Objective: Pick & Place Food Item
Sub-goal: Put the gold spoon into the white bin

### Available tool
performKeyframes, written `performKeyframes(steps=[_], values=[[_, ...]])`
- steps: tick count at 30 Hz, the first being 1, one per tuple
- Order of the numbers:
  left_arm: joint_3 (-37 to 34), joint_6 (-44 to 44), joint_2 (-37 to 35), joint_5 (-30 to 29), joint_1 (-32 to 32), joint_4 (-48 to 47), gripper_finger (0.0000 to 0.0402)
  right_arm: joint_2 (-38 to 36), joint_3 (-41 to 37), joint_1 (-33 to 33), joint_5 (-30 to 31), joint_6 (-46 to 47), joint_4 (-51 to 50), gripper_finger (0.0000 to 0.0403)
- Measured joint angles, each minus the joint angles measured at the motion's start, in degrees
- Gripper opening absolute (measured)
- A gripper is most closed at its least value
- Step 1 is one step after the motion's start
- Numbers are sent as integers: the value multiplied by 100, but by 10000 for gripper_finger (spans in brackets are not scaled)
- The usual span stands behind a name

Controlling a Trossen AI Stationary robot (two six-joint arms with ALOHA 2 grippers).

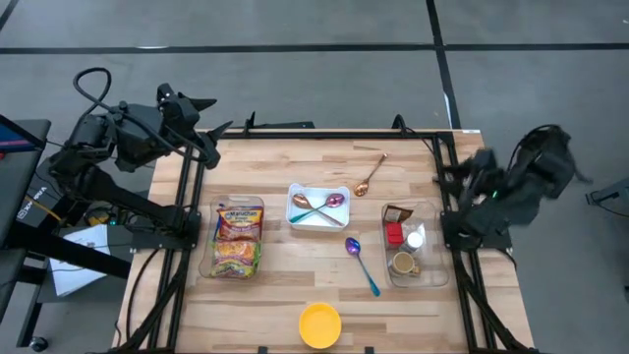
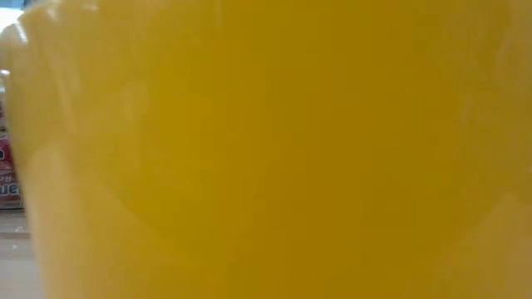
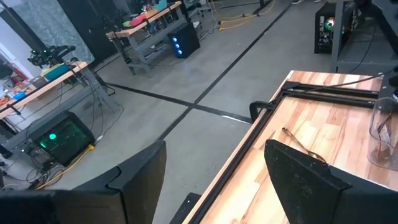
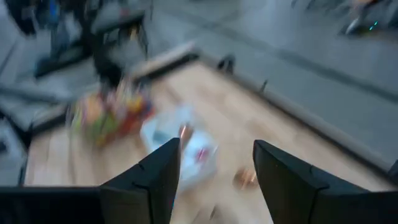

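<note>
A colourful noodle packet (image 1: 239, 238) lies in a clear bin (image 1: 208, 258) at the table's left. At the table's right, another clear bin (image 1: 432, 265) holds a red-lidded jar (image 1: 394, 234), a brown packet (image 1: 397, 213) and a small cup (image 1: 403, 263). My right gripper (image 1: 454, 180) hangs blurred above the table's right edge, by that bin's far end. It is open (image 4: 216, 146) with nothing between its fingers. My left gripper (image 1: 211, 133) waits raised over the far left corner, open (image 3: 214, 149) and empty.
A white tray (image 1: 295, 218) at the middle holds two spoons. A bronze spoon (image 1: 371, 175) lies behind it and a purple-bowled spoon with a blue handle (image 1: 361, 264) in front. A yellow bowl (image 1: 320, 324) at the near edge fills the low view (image 2: 266, 149).
</note>
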Motion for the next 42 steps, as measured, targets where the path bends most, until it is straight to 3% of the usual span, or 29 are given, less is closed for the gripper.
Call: performKeyframes(steps=[3, 10, 29, 33, 37, 42], values=[[0, 0, 68, 0, -1, 2, 265, -247, 356, -266, 359, -653, 33, 193], [-2, 11, 177, 2, -2, 0, 265, -633, 654, -511, 462, -1664, 513, 192], [-2, 13, 223, 1, 0, -1, 265, -670, 648, -513, 386, -1917, 482, 179], [0, 11, 223, 1, -2, -2, 265, -628, 988, -506, 362, -2908, 602, 179], [0, 7, 223, 1, -2, 1, 265, -132, 1558, -518, 863, -4784, 1095, 179], [0, 16, 223, 1, -2, -2, 265, 359, 2614, -709, 592, -6723, 1519, 179]])
